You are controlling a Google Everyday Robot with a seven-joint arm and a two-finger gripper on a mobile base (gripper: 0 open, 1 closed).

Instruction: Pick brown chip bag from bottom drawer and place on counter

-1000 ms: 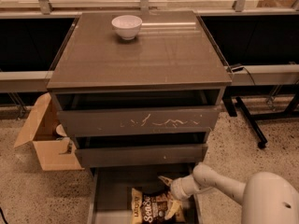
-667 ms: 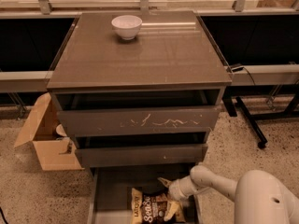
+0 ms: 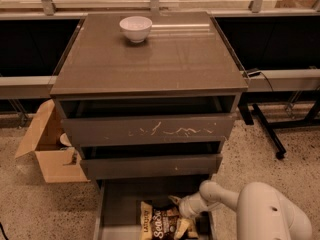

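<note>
Pincer [image 3: 181, 214] at brown chip bag [image 3: 159, 223] in bottom drawer [image 3: 120, 204]; open, bag btm cut off.

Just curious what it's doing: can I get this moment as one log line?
gripper: in bottom drawer, at brown chip bag | bag: lying in drawer, not lifted | counter: holds white bowl

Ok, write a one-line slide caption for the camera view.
Gripper low beside the brown chip bag in the open bottom drawer; white bowl on the counter.
</note>
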